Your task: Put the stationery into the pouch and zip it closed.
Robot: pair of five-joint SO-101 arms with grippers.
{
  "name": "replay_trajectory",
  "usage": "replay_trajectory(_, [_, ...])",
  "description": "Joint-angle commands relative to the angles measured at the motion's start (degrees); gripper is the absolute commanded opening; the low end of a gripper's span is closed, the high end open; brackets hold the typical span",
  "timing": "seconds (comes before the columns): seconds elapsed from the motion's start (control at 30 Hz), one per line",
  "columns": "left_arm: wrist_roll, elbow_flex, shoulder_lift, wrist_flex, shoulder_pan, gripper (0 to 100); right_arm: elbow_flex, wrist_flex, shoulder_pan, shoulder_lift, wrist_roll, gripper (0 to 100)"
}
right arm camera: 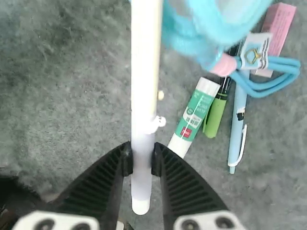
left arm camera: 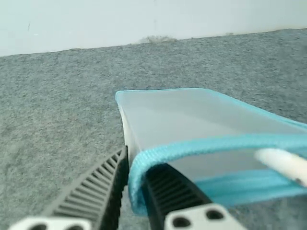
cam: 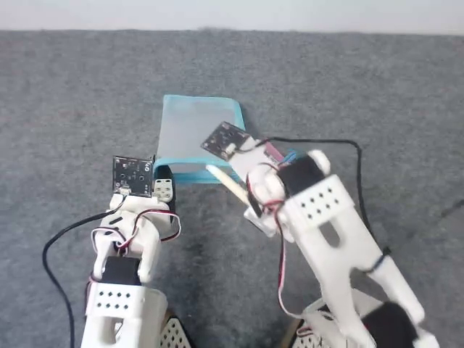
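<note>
left end effector [left arm camera: 136, 167] clamped on pouch [cam: 192, 134] rim | right end effector [right arm camera: 141, 148] grips what looks like a white pen [right arm camera: 144, 72], tip at pouch mouth | glue stick [right arm camera: 192, 117] beside pouch on table [cam: 72, 94]

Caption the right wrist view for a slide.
Right gripper holds a white pen by the pouch; glue stick and blue pen lie nearby.
</note>
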State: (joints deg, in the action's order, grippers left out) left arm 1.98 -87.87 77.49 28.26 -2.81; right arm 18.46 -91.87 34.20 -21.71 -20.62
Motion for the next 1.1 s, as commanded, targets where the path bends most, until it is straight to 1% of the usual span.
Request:
replay_trajectory(0.0, [0.8, 1.0, -0.7, -2.4, 0.4, 1, -12.6, -5.1, 0.8, 7.5, 0.3, 0.6])
replay_trajectory(0.13, [0.8, 0.9, -0.7, -2.4, 0.4, 1, -21.1, -7.1, 0.7, 15.8, 0.4, 0.7])
replay_trajectory(0.23, [0.8, 0.6, -1.0, -2.5, 0.5, 1, -27.8, -8.9, 0.7, 20.8, 2.7, 0.7])
replay_trajectory(0.4, [0.8, 0.2, -0.7, -2.6, 0.5, 1, -37.0, -10.5, 0.8, 26.9, 6.0, 0.7])
replay_trajectory(0.5, [0.8, 0.1, -0.7, -2.6, 0.9, 1, -40.5, -10.3, 0.8, 29.4, 6.3, 0.7])
replay_trajectory(0.63, [0.7, -0.2, -0.8, -2.3, 4.6, 1, -44.4, -9.7, 1.2, 32.0, 6.1, 0.7])
replay_trajectory(0.7, [0.6, -0.6, -0.6, -2.3, 5.3, 1, -45.5, -8.7, 2.2, 33.1, 6.2, 0.8])
replay_trajectory(0.83, [0.6, -0.6, -0.6, -2.3, 5.3, 1, -45.5, -6.2, 4.4, 34.5, 6.4, 0.9])
replay_trajectory(1.07, [0.6, -0.6, -0.6, -2.3, 5.3, 1, -45.5, -3.2, 4.2, 36.5, 6.6, 0.8])
